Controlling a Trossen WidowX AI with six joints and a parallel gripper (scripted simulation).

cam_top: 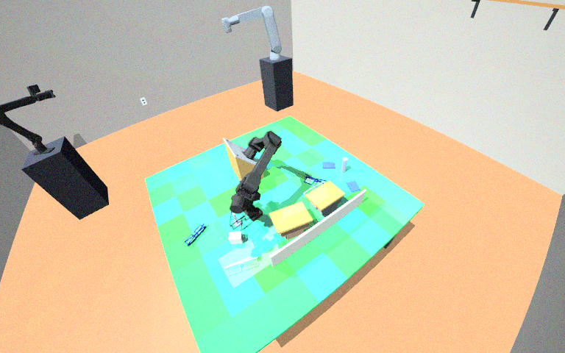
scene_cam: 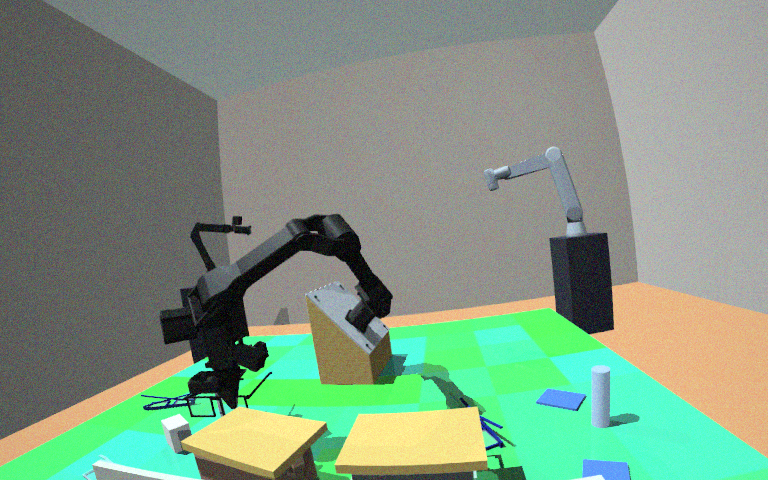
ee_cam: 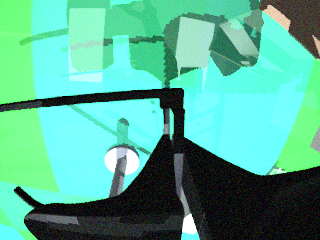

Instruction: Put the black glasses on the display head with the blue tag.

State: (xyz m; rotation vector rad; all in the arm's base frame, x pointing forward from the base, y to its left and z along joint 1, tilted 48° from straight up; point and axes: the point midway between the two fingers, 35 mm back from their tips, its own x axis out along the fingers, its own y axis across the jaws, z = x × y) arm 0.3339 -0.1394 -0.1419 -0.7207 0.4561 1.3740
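Observation:
The black glasses point(scene_cam: 201, 415) point(ee_cam: 100, 96) are off the table, with a rim across the wrist view and temples reaching back. My gripper point(scene_cam: 231, 405) point(ee_cam: 169, 140) is shut on them near one corner. Below them stands a white round base point(ee_cam: 131, 161) with a thin upright rod. Two yellow-topped blocks point(cam_top: 291, 218) point(cam_top: 325, 195) point(scene_cam: 254, 440) point(scene_cam: 412, 437) stand to the gripper's right, one brown and one dark below the top. I cannot make out either display head's face, nose or ears, and no blue tag shows on them.
A white box point(cam_top: 235, 237) point(scene_cam: 175, 429) stands near the gripper. A long white barrier point(cam_top: 321, 227) runs beside the blocks. Dark blue glasses point(cam_top: 196, 234) lie left. A pale cylinder point(cam_top: 344, 165) point(scene_cam: 600, 397) and blue pads point(cam_top: 328, 165) point(cam_top: 353, 186) are right. A slanted box point(scene_cam: 346, 356) stands behind.

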